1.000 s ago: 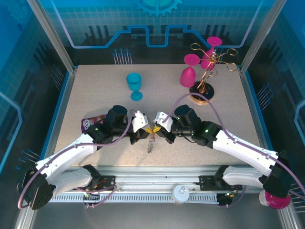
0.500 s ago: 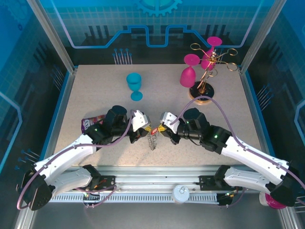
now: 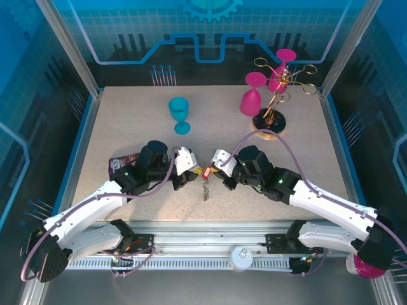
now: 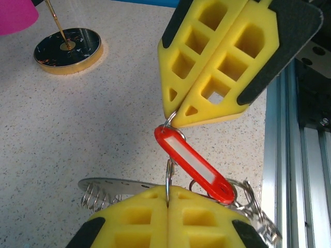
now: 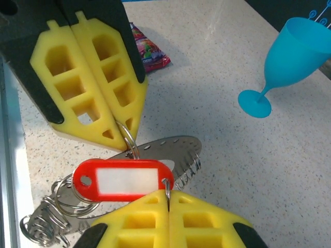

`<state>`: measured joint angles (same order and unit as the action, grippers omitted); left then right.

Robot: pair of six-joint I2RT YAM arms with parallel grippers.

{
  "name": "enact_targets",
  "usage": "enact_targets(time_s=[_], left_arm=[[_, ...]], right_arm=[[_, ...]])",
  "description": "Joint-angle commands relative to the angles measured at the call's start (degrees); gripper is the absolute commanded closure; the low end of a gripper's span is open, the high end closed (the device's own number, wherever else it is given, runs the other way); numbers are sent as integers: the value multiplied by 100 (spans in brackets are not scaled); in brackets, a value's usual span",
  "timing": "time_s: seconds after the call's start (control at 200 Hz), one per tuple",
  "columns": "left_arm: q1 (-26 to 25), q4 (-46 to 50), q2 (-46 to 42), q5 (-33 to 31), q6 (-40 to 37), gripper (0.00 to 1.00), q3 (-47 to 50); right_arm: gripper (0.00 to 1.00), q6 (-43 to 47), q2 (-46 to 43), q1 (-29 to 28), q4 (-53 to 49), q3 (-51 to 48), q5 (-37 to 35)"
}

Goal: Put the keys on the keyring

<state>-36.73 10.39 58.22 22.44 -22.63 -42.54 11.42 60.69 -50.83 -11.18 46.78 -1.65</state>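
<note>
**Both tools pinched shut, key strung between them near the middle of the desk**

The left tool [image 4: 168, 194] is fully closed, its yellow tips nipping a thin wire loop of the keyring [image 5: 170, 147]. The right tool [image 5: 168, 195] is closed as well, gripping the small wire ring at one end of the key [image 5: 123, 179]. The key's red tag spans the short gap between the two pairs of tips. The tools face each other tip to tip, and the key keeps them just apart.

The flat grey part of the keyring hangs under the key, and its wire loops trail down towards the desk [image 3: 127, 121]. Whether the loops touch the desk cannot be told.

From above, the pair sits near the middle of the desk, a little toward the metal rail [image 3: 210, 232] along the front edge, with bare desk on that side. A snack packet [image 3: 122, 164] lies at 9 o'clock, just beside the left arm. A teal goblet [image 3: 180, 114] stands at 11 o'clock, well apart, with bare desk between it and the tools. At 1 o'clock a gold rack [image 3: 275, 79] holds pink goblets [image 3: 250, 98], also well apart. The desk is open at 3 o'clock, out to the right edge.
</note>
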Motion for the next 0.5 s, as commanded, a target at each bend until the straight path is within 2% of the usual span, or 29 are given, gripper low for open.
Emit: enact_targets(time_s=[0.0,0.12,0.235,0.385,0.495], left_arm=[[-52,-143,-91,2,-127,100,60],[-50,-106,-83,-28,-162,100,71],[-52,-121,-56,-38,-171,100,89],[-53,-169,-38,13,-119,100,74],[-52,-170,-38,77,-69,100,67]], right_arm=[[100,-135,-242,75,385,-133,-459],[100,-229,-550,305,329,-205,-774],[100,-197,-725,418,214,-276,-498],[100,7,-386,254,-99,-120,-379],[100,38,-1,139,-185,69,24]])
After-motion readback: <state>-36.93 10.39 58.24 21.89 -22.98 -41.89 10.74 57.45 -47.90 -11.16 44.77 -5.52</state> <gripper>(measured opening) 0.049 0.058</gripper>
